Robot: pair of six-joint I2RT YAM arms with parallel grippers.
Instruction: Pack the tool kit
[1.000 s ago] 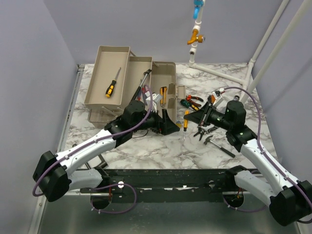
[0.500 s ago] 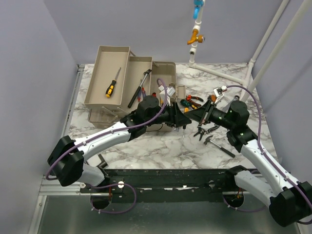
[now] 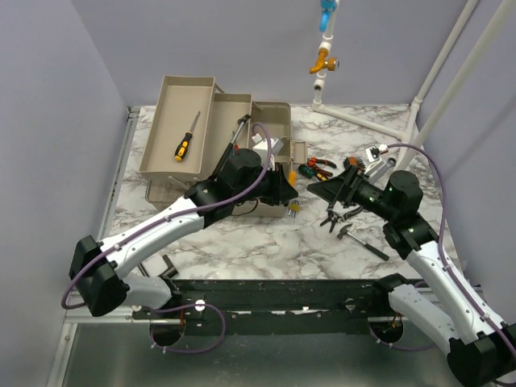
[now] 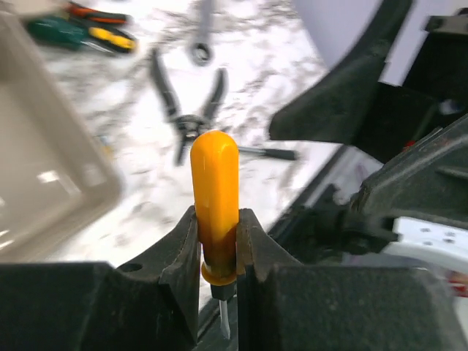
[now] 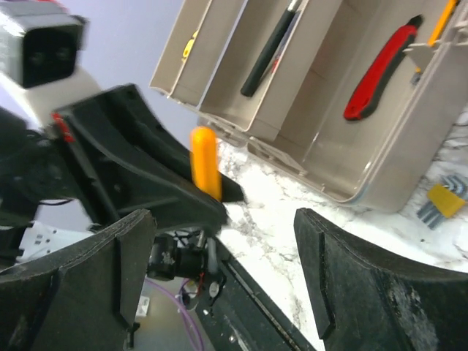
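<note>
The tool kit's beige toolbox [image 3: 218,133] stands open at the back left, its trays [image 5: 322,95] fanned out. My left gripper [image 4: 216,223] is shut on an orange-handled screwdriver [image 4: 214,183], handle pointing away, blade tip showing below the jaws. In the top view this gripper [image 3: 282,192] hovers by the box's right end. My right gripper [image 5: 223,219] is open with nothing between its fingers; the orange handle [image 5: 206,161] shows just beyond them. From above, the right gripper [image 3: 319,187] faces the left one, a small gap apart.
A yellow-black screwdriver [image 3: 185,142] lies in the far-left tray and a red utility knife [image 5: 380,66] in the right one. Pliers [image 4: 187,110], loose screwdrivers [image 3: 316,168] and a hammer [image 3: 364,242] lie on the marble to the right. A hex key set [image 5: 441,200] sits beside the box.
The left gripper reached over and shut on the orange screwdriver held by the right gripper. The right gripper then opened and let go, and the left arm drew back slightly left.
</note>
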